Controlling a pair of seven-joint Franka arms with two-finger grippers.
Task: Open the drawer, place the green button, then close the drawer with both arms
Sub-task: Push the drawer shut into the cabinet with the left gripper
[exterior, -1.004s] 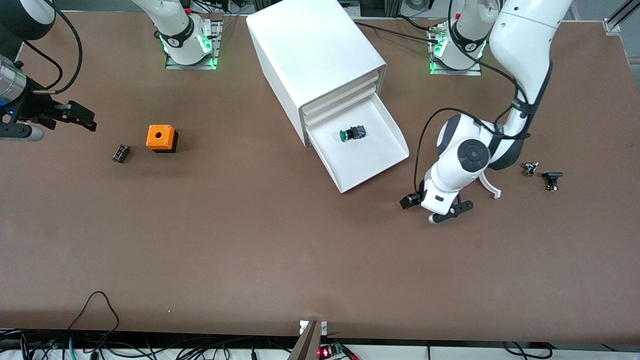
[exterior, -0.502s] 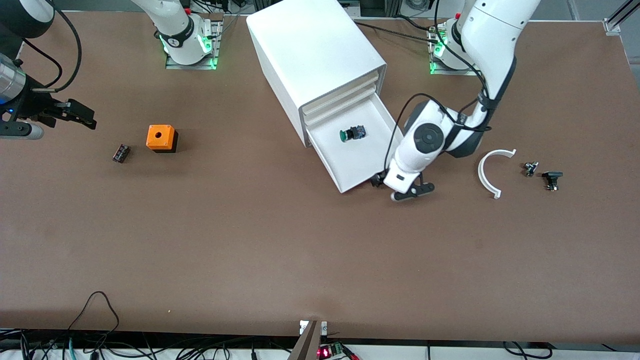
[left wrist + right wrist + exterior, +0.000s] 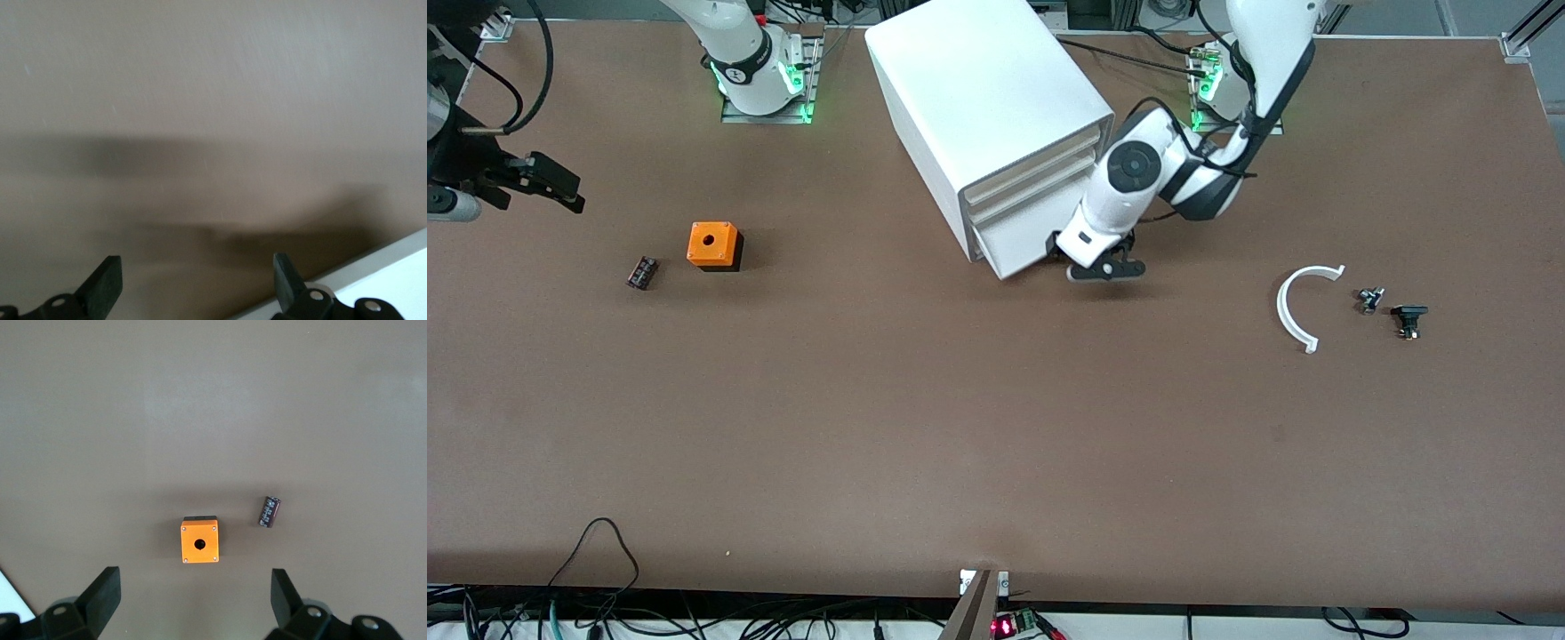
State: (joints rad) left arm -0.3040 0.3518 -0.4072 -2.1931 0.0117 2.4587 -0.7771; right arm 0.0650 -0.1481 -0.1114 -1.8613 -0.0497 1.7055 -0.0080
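The white cabinet point(image 3: 978, 89) stands at the back middle of the table. Its lowest drawer point(image 3: 1021, 242) is pushed partway in but still sticks out past the three drawers above it. The button is hidden inside. My left gripper point(image 3: 1085, 261) is open, low over the table right at the drawer's front, at the corner toward the left arm's end. In the left wrist view the left gripper point(image 3: 193, 267) is empty, with a white drawer edge point(image 3: 393, 267) by one finger. My right gripper point(image 3: 543, 182) is open and empty, waiting high over the right arm's end of the table; it also shows in the right wrist view point(image 3: 195, 581).
An orange cube with a hole point(image 3: 714, 245) and a small black part point(image 3: 641, 272) lie toward the right arm's end; both show in the right wrist view point(image 3: 199, 541) point(image 3: 269, 511). A white curved piece point(image 3: 1294, 307) and two small black parts point(image 3: 1369, 300) point(image 3: 1408, 318) lie toward the left arm's end.
My left gripper swept from the table by the curved piece to the drawer front and pushed the open drawer partway in; the button went out of sight. My right gripper rose slightly.
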